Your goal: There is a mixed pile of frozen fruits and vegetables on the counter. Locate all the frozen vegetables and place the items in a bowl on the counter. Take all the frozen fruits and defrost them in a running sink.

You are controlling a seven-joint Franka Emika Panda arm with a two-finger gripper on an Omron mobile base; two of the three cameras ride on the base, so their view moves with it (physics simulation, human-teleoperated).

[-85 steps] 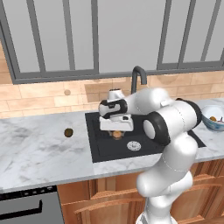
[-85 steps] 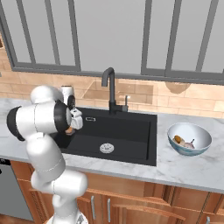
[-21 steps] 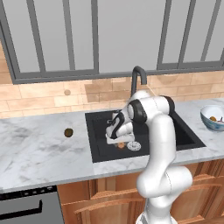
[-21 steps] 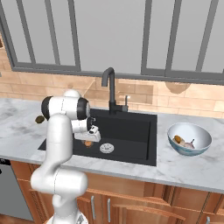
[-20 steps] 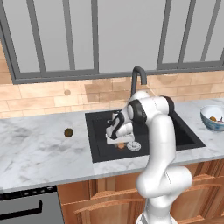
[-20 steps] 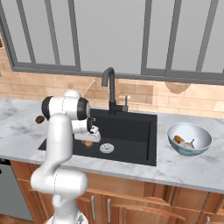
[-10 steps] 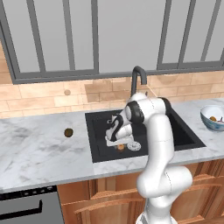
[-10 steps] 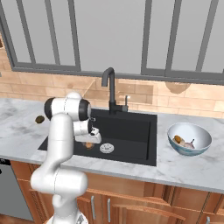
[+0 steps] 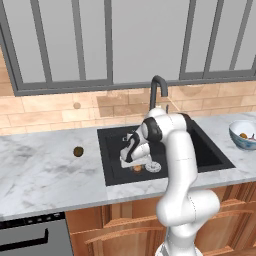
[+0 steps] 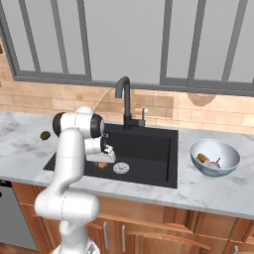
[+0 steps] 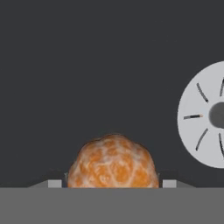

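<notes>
A: Orange ball [image 11: 111,161] is on the sink [image 9: 115,172] floor, just left of the silver drain [image 11: 206,114].

B: Jaws?

A: Gripper [image 9: 135,165] is low in the basin, fingertips [image 11: 54,183] flank the ball; can't tell if they're touching it.

B: Rest?

A: Dark olive ball [image 9: 78,151] on the bench [image 9: 45,175], left. Bowl [image 10: 214,157] far right.

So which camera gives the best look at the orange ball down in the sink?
The hand view: the orange ball sits large and sharp between the fingertips, on the black sink floor beside the silver drain. The left base view shows it as a small orange spot under the hand; the right base view shows the same.
</notes>
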